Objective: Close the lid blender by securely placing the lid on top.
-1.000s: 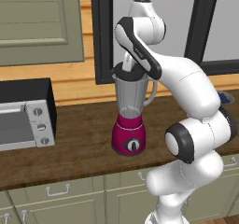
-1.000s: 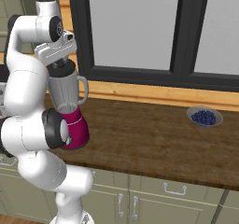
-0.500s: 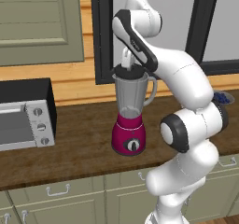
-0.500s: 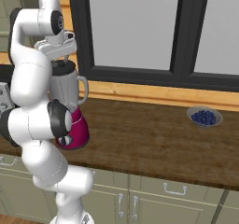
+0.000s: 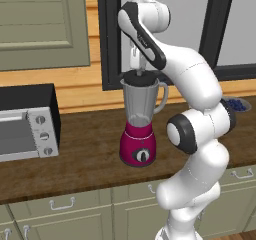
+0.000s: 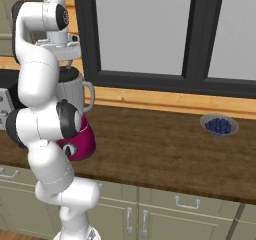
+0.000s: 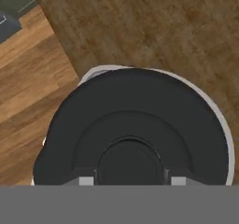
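Note:
The blender [image 5: 138, 129] stands on the wooden counter, with a magenta base, a black dial and a clear greyish jar [image 6: 74, 93]. The black round lid [image 5: 139, 76] sits on the jar's rim. My gripper [image 5: 138, 69] comes straight down onto it from above. In the hand view the lid [image 7: 135, 129] covers the jar's mouth, with the pale rim [image 7: 223, 120] showing around it. My gripper [image 7: 131, 181] is shut on the lid's raised centre knob, one fingertip [image 7: 86, 181] on each side. In the right base view the lid [image 6: 67, 74] is partly hidden by my arm.
A silver-and-black toaster oven [image 5: 27, 124] stands at the left of the counter. A bowl of blue berries [image 6: 219, 125] sits far right near the window sill. Behind the blender is a dark-framed window [image 6: 150, 34]. Cabinet drawers [image 5: 65, 204] run below the counter edge.
My arm's upper joints have risen and straightened while the hand stays over the jar. The lid remains at the jar's top with the fingers on it.

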